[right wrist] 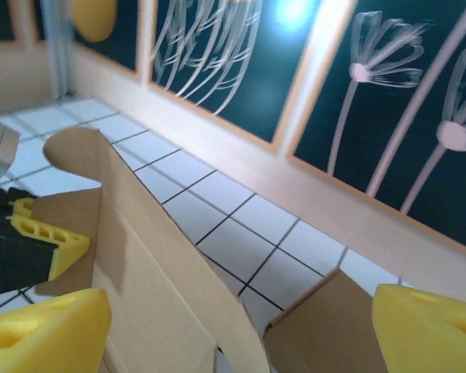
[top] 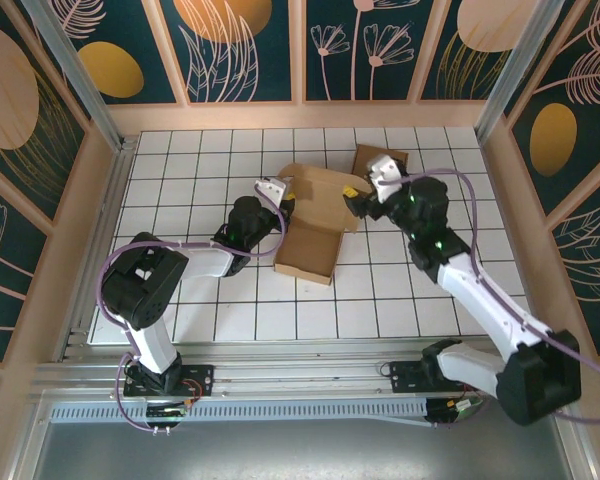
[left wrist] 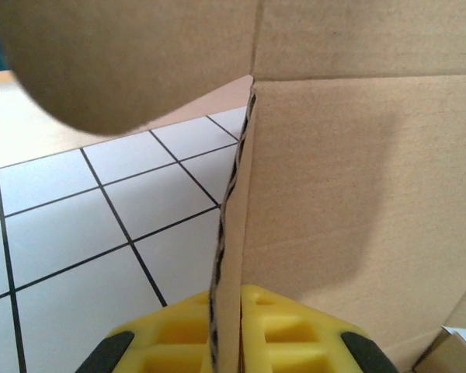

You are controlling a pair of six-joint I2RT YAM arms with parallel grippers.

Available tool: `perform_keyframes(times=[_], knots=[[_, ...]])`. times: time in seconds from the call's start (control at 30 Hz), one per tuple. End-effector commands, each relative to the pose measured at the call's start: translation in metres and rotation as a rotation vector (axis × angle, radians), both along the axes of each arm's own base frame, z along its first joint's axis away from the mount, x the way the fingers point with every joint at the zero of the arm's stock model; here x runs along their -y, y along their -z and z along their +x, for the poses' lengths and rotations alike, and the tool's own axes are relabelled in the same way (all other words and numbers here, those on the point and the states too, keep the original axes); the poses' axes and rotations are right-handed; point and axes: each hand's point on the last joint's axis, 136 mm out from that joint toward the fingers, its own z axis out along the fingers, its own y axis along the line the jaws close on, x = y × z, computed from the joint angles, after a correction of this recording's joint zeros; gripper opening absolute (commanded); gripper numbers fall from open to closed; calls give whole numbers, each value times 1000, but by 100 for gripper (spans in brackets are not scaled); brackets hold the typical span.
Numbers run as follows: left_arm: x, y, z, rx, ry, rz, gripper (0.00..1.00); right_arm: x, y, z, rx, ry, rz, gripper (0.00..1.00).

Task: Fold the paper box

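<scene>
Yellow left fingers (left wrist: 295,330) pinch the corrugated paper box (left wrist: 357,194) (fluted edge showing).

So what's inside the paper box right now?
From above, the paper box shows a bare cardboard floor with nothing lying in it. Its far left corner is covered by the left end effector, so that part cannot be checked.

The right gripper (right wrist: 233,334) held its yellow fingertips (right wrist: 39,330) wide apart at the bottom corners. A cardboard wall of the paper box (right wrist: 163,287) rose between them, ending in a rounded tab at the upper left. The left gripper (right wrist: 46,233), yellow and black, sat against that wall. Behind lay the white gridded surface (right wrist: 241,241) and dark floral wall panels (right wrist: 217,62).
</scene>
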Motion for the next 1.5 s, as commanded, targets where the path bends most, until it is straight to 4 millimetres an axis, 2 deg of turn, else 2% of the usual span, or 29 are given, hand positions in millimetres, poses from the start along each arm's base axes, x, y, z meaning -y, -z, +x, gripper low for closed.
perform_keyframes(times=[0.0,0.1,0.23,0.43,0.53,0.67,0.83,0.87,0.97,1.03,1.07,1.17,1.23,1.33,1.4,1.47], knots=[[10,-9,-3,61,54,-15,10,-22,2,-9,43,-209,-219,87],[12,-7,-5,66,73,-15,10,-26,7,-1,29,-267,-288,89],[13,-5,-6,77,85,-5,10,-30,27,13,-87,-305,-338,88],[18,-5,-8,95,117,13,10,-38,45,27,-145,-327,-347,77],[19,-4,-8,98,124,14,11,-45,58,27,-199,-362,-366,68],[19,-9,-8,115,120,2,12,-49,74,28,-236,-356,-404,48],[13,-17,-10,152,99,-7,17,-48,77,29,-217,-336,-467,27],[10,-18,-11,157,87,-12,20,-47,76,29,-210,-330,-479,22],[3,-30,-19,175,78,-44,44,-44,70,32,-193,-308,-504,12],[-3,-35,-27,170,68,-74,54,-43,65,32,-176,-303,-511,10],[-9,-51,-33,194,60,-107,57,-42,60,31,-162,-299,-510,9],[-31,-64,-45,177,-6,-162,59,-42,51,28,-134,-305,-509,7],[-47,-62,-42,99,-93,-173,59,-43,47,25,-121,-317,-506,7],[-79,-51,-23,-131,-252,-240,52,-43,47,23,-120,-330,-514,6],[-95,-44,-13,-266,-286,-296,48,-43,49,22,-127,-332,-518,6],[-113,-33,-4,-393,-324,-374,35,-43,49,20,-130,-338,-513,5]])
